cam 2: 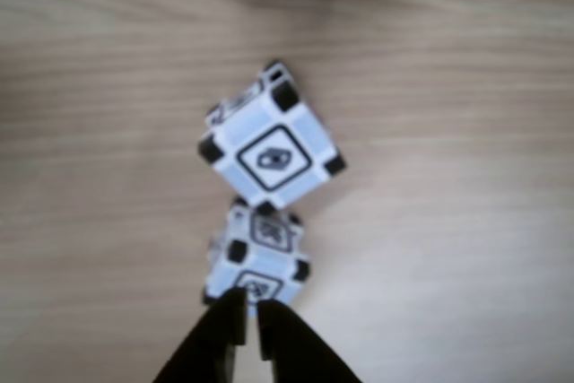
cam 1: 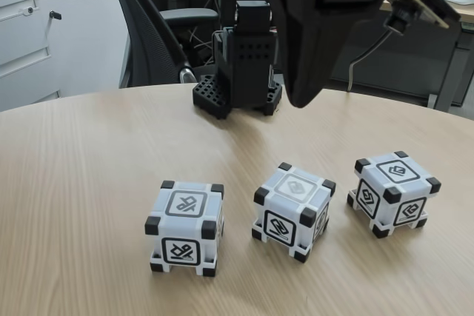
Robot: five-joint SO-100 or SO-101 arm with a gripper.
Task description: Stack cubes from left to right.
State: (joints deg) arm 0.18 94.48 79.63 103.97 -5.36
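Wood-grain table (cam 1: 89, 153) in an office carries your three cubes (cam 1: 293, 211) in a separate row, unstacked, while your arm's nearly closed, empty gripper (cam 2: 250, 318) hangs high above them.

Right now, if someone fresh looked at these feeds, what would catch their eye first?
Three small white-grey plastic cubes with black corners stand apart in a row on the wooden table in the fixed view: left cube, middle cube, right cube. None is stacked. The black arm hangs above them in front of its black perforated base. In the other view the black gripper, its fingers nearly together, sits at the bottom edge over a cube.
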